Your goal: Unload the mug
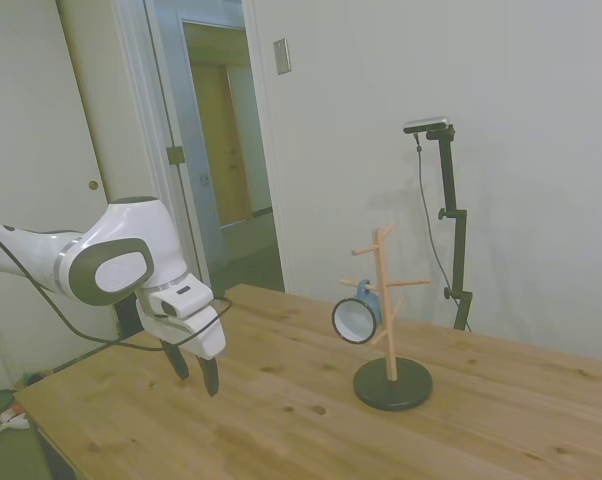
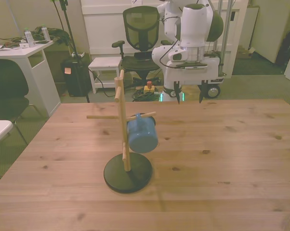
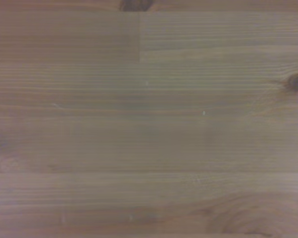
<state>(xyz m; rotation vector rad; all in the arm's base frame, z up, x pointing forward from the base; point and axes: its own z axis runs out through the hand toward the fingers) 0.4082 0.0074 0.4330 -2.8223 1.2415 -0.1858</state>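
Nearest you, the peg stand [image 2: 127, 177] sits on the wooden table [image 2: 231, 159], with the mug [image 2: 142, 135] hanging by its handle from 1 peg, mouth sideways. Your gripper [image 2: 189, 94] hovers well apart behind it, pointing down, its 2 fingers spread and empty. No writing is readable.
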